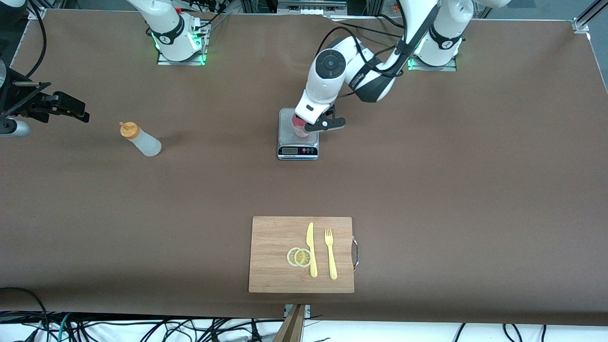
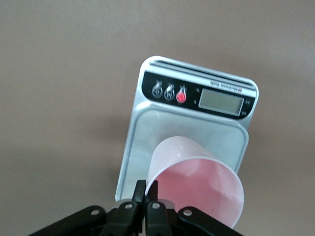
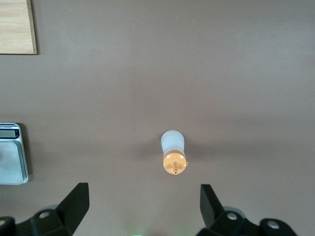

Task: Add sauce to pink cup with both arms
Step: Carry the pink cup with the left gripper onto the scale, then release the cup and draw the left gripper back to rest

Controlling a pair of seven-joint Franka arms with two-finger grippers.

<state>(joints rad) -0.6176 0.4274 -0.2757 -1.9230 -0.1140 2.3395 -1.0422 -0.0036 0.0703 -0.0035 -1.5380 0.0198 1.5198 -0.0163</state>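
Front view: the left gripper [image 1: 317, 124] is down at the grey scale [image 1: 298, 151] near the table's middle, pinched shut on the rim of the pink cup [image 1: 300, 129], which sits over the scale's platform; whether the cup's base is touching the platform cannot be told. The sauce bottle [image 1: 141, 139] stands upright on the bare brown table [image 1: 451, 180] toward the right arm's end, well apart from the scale. The right gripper [image 1: 57, 107] hangs open near that end, over the table beside the bottle, holding nothing. A cutting board [image 1: 301, 254] with knife, fork and lemon slices lies nearer the camera. Left wrist view: closed fingers [image 2: 145, 194] clamp the thin cup wall [image 2: 197, 182], cup empty, over the scale [image 2: 189, 128]. Right wrist view: the bottle [image 3: 173, 150] is beyond the wide-open fingertips, right of the midline between them, orange cap up. The cup looks light, thin and easily deformed or tipped; the bottle is soft, squeezable and smooth, so best taken around the mid-body, below the cap, gently enough not to squirt early.
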